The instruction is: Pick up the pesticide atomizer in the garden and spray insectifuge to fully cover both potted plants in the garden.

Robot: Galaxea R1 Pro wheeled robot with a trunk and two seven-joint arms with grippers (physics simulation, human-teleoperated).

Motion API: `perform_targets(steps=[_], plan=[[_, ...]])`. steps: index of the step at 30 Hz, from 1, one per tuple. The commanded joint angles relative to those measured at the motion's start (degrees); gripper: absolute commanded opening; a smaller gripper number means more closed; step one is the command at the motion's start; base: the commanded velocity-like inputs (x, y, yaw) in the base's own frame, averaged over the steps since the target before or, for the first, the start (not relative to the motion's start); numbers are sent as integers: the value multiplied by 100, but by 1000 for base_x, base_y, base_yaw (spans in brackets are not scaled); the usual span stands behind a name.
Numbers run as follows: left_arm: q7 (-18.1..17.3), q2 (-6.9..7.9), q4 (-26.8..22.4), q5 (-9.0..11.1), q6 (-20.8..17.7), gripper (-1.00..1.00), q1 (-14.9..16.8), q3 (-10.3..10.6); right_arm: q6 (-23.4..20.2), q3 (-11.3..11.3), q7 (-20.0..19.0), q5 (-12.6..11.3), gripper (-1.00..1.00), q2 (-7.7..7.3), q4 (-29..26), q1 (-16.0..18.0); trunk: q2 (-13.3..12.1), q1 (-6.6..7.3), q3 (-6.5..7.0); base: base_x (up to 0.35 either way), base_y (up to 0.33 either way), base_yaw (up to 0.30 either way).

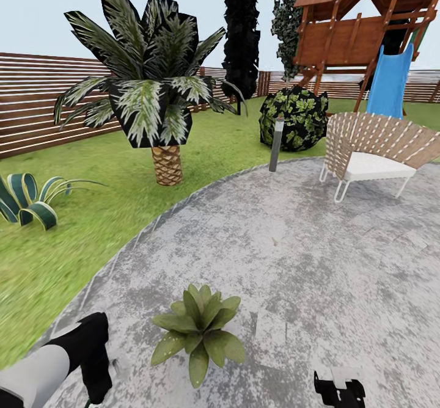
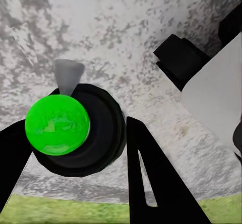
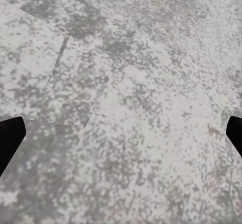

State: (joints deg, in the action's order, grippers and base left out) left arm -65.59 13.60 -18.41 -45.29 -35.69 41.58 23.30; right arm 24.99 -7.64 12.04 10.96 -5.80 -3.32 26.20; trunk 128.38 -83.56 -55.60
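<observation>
The left tool (image 2: 75,148) clenches the spray bottle (image 2: 70,128) near 1 potted plant (image 1: 198,328), ready to spray; the right tool (image 3: 121,133) is spread, released.

Round grey mottled paving (image 1: 293,243), green lawn (image 1: 91,212), brown wooden slat fence (image 1: 30,102), white woven chair (image 1: 373,151), wooden playhouse with blue slide (image 1: 388,84), pale sky

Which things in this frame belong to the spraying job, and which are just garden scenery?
Part of the job:
- pesticide atomizer, clamped in the left gripper
- potted plant on the round paving

Just scenery:
- palm
- striped curling-leaf plant
- round shrub
- garden light post
- woven chair
- wooden play tower with blue slide
- slat fence
</observation>
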Motion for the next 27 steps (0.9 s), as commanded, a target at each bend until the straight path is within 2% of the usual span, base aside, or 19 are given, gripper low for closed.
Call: perform_targets(steps=[1,4,7,12,16,21,23,27], plan=[[89,2,2,-13,-47,-100,-9,-17,18,-45,18,63,100,0,7,2,2,1,-5,0,0,0],[232,-50,-34,10,-61,-100,-16,-41,16,-45,18,64,100,0,12,2,2,1,-5,0,0,0],[222,-135,-177,16,-118,-100,35,-37,15,-45,18,65,100,-11,14,0,2,1,-5,0,0,0],[197,-184,-241,14,-170,-100,176,-37,14,-45,18,65,100,-18,15,0,2,1,-5,0,0,0],[230,-164,-212,-4,-154,-100,127,-33,14,-45,18,65,100,-26,12,0,2,1,-5,0,0,0],[254,-59,0,-23,-97,-100,86,-13,14,-45,18,65,100,-27,7,-1,2,1,-5,0,0,0],[269,-55,147,-29,-66,-100,44,-5,14,-45,18,65,100,-27,7,0,2,1,-5,0,0,0],[275,-94,121,-10,-102,-100,36,-33,17,-45,18,65,100,-19,-1,-1,2,1,-5,0,0,0]])
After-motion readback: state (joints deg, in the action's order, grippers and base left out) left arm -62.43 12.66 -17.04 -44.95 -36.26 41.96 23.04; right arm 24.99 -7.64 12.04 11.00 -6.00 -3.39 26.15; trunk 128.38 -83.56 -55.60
